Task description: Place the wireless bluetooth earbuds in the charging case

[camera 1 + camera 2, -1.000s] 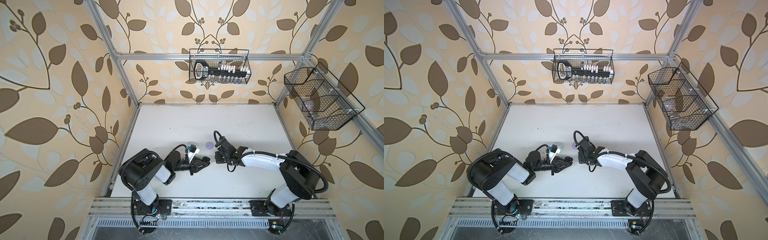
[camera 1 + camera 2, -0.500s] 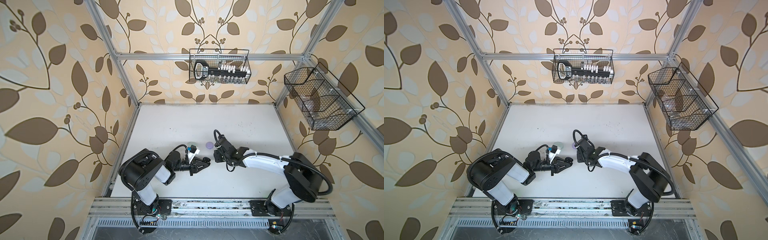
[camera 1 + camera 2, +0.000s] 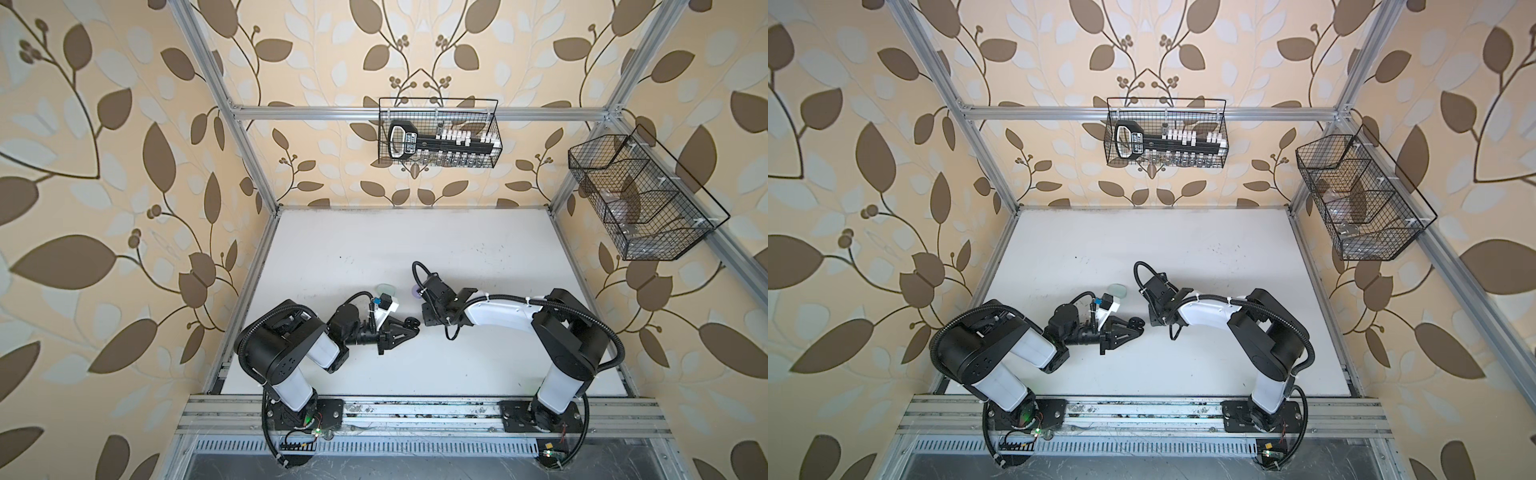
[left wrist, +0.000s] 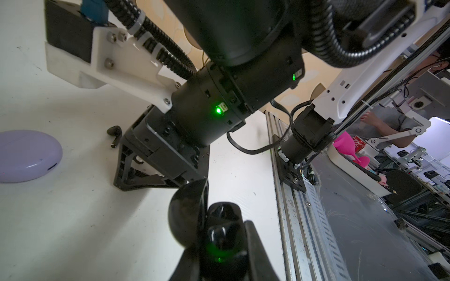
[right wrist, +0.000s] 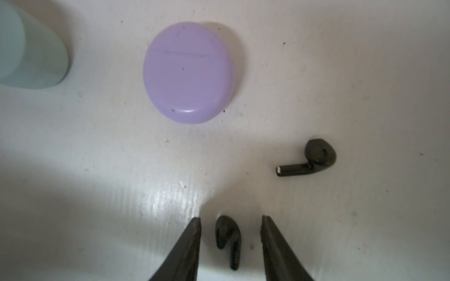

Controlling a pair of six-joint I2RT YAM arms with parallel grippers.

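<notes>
Over table [image 5: 97,170], right pincer [image 5: 230,220] part-open around black earbud [image 5: 227,236], left pincer [image 4: 220,245] gripping case [image 4: 185,219]

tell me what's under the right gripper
A black earbud lies on the white table between the fingers of the open right gripper, touching neither. In both top views the gripper itself covers that earbud.

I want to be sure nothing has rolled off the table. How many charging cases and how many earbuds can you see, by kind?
Charging cases: 3 (lilac case, mint case, black case)
Earbuds: 2 (one black earbud, another black earbud; no lilac or mint ones in view)
Total: 5
</notes>
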